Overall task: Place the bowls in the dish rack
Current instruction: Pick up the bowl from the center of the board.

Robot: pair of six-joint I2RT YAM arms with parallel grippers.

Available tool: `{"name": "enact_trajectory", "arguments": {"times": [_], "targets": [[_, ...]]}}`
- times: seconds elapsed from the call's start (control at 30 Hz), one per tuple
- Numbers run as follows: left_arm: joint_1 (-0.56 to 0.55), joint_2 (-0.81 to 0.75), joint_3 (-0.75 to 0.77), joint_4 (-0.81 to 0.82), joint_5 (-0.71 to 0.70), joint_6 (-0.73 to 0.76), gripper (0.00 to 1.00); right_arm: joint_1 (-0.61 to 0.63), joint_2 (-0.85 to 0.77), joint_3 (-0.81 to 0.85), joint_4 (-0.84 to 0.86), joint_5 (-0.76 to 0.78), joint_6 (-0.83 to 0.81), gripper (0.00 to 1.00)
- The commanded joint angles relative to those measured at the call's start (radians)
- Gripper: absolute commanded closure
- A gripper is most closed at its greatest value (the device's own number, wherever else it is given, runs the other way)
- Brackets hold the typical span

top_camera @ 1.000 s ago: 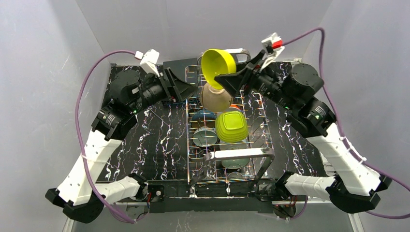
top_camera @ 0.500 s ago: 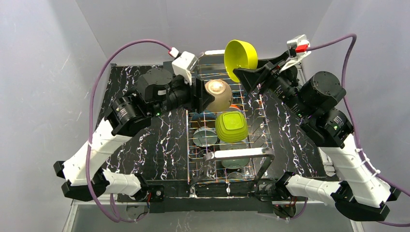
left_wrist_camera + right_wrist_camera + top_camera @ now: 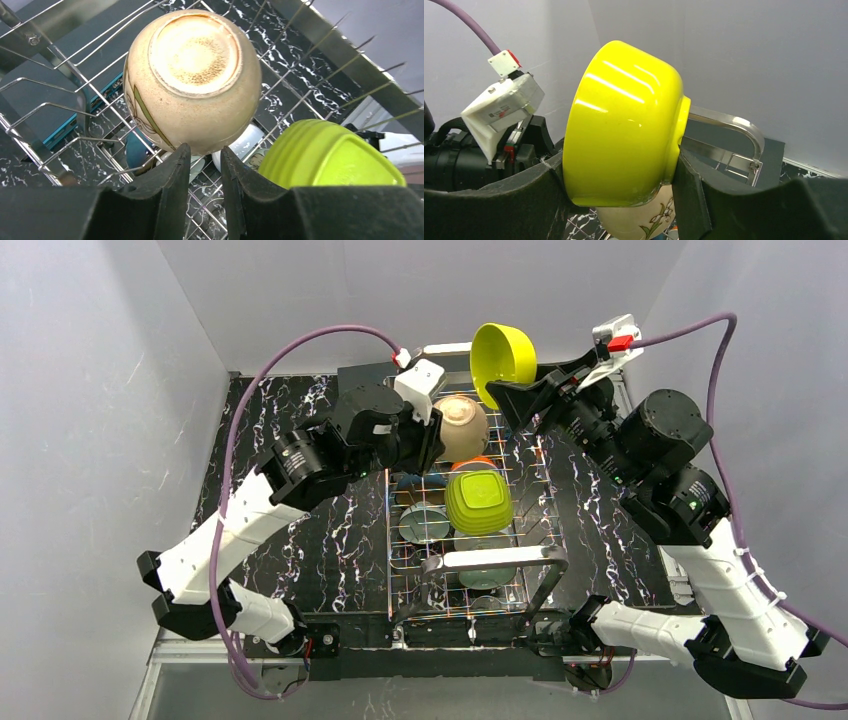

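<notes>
My right gripper (image 3: 512, 392) (image 3: 616, 172) is shut on the lime-yellow round bowl (image 3: 503, 352) (image 3: 624, 120), held on its side in the air over the far end of the dish rack (image 3: 396, 562). A beige bowl (image 3: 462, 427) (image 3: 192, 75) (image 3: 651, 220) with a flower print lies in the rack, foot toward my left wrist camera. My left gripper (image 3: 433, 443) (image 3: 204, 152) points at its lower side with the jaws a narrow gap apart and nothing between them. A lime squarish bowl (image 3: 478, 502) (image 3: 325, 155) leans in the rack mid-way.
More bowls sit low in the rack: a blue one (image 3: 420, 480), a pale green one (image 3: 424, 523) and a white one (image 3: 245, 145). The rack's loop handle (image 3: 500, 560) crosses the near end, another handle (image 3: 744, 127) the far end. A dark-teal box (image 3: 362, 375) lies behind, on the black marbled mat (image 3: 330, 530).
My left arm swung right over the rack to the beige bowl and its jaws narrowed. The right arm carried the yellow bowl right and back, then stayed nearly still.
</notes>
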Motion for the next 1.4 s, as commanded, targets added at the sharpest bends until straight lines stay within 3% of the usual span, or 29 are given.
{"name": "enact_trajectory", "arguments": {"times": [0.0, 0.37, 0.7, 1.0, 1.37], "targets": [[-0.006, 0.015, -0.024, 0.015, -0.079, 0.015, 0.74, 0.002, -0.014, 0.005, 0.058, 0.023, -0.032, 0.99], [-0.005, 0.146, 0.017, 0.177, -0.236, 0.097, 0.73, 0.001, -0.015, -0.001, 0.045, -0.007, -0.077, 0.99], [0.000, 0.211, 0.071, 0.221, -0.366, 0.123, 0.72, 0.002, -0.021, -0.002, 0.022, -0.007, -0.102, 0.99], [-0.001, 0.030, -0.011, 0.233, -0.313, 0.094, 0.54, 0.001, -0.014, -0.013, 0.034, -0.119, -0.216, 0.99], [0.000, -0.205, -0.118, 0.157, -0.486, 0.055, 0.33, 0.001, 0.086, 0.017, -0.011, -0.315, -0.411, 0.99]]}}
